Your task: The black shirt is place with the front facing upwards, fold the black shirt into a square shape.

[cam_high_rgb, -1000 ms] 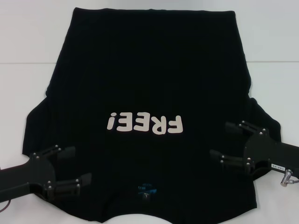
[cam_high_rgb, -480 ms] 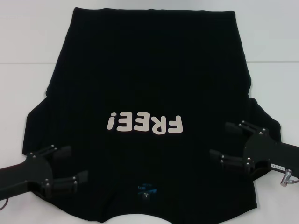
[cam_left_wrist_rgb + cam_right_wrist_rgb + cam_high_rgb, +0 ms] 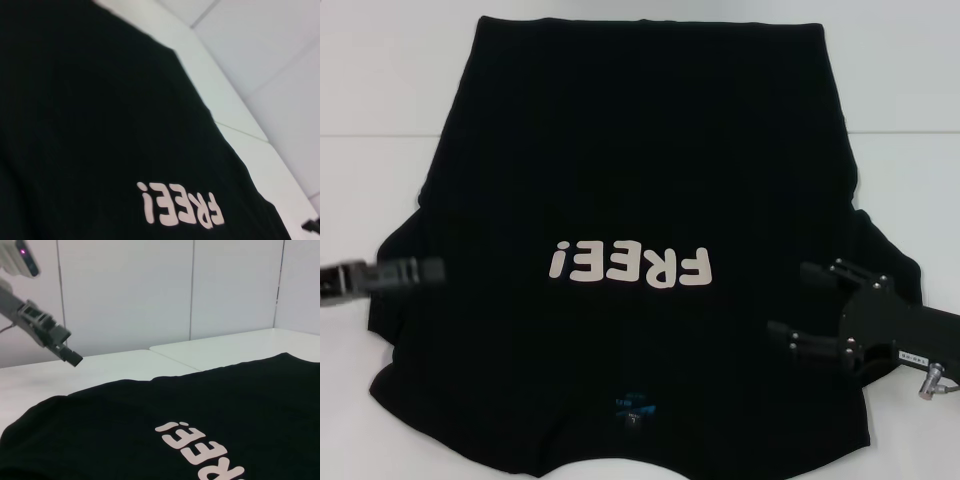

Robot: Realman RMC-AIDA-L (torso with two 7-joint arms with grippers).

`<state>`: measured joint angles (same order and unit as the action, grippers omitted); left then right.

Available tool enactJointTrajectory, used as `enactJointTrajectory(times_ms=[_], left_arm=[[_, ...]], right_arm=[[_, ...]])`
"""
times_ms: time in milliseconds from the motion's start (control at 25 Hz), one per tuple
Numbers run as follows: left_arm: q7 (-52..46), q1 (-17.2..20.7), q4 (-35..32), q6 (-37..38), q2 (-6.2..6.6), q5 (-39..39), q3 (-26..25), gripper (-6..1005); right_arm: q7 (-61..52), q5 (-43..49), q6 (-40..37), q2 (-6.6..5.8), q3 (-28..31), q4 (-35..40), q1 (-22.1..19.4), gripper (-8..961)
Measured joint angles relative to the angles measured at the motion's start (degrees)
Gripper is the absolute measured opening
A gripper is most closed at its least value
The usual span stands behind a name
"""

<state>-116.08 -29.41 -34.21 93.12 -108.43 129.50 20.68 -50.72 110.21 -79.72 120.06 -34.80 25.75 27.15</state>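
While the black shirt [image 3: 640, 200] lies flat, print up, the right gripper [image 3: 817, 305] hovers with jaws spread over its right sleeve area. Whether the left gripper [image 3: 425, 270], raised at the left sleeve, is spread, I cannot tell. Uneven grasps could drag the cloth askew and bunch it.

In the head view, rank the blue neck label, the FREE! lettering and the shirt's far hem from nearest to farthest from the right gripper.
From the right gripper, over the black shirt on the robot's right:
1. FREE! lettering, mid-chest, toward the robot's left.
2. Blue neck label, near edge, centre.
3. Far hem, top edge, farthest from the robot.
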Motion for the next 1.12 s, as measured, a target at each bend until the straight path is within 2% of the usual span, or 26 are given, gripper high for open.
enactJointTrajectory(times_ms=[80,120,240,440,640,880,1120], left_arm=[[-6.2,-1.4,0.7,-1.5,1.9,1.2,1.0,936],[-8.6,-1.9,0.7,-2.5,2.41,2.1,1.3,936],[-13.3,-3.1,0.7,-6.5,3.01,5.0,1.4,935],[-15.9,-3.4,2.3,-14.2,2.62,6.9,2.1,934],[-16.2,-3.1,4.0,-19.9,2.12,7.1,5.1,933],[-15.8,-2.8,4.1,-21.6,1.18,7.1,5.9,933],[-15.7,-2.5,4.1,-22.5,1.04,7.2,6.4,933]], right_arm=[[-0.1,0.0,0.0,0.0,0.0,0.0,0.1,941],[-0.1,0.0,-0.1,0.0,0.0,0.0,0.2,940],[-0.1,0.0,-0.2,0.04,0.0,-0.2,0.4,940],[0.0,0.0,-0.3,0.04,0.0,-0.6,0.5,940],[-0.1,0.0,-0.4,0.01,0.0,-0.6,0.5,940],[-0.3,0.0,-0.5,-0.09,0.0,-0.6,0.5,940],[-0.4,0.0,-0.7,-0.09,0.0,-0.6,0.5,940]])
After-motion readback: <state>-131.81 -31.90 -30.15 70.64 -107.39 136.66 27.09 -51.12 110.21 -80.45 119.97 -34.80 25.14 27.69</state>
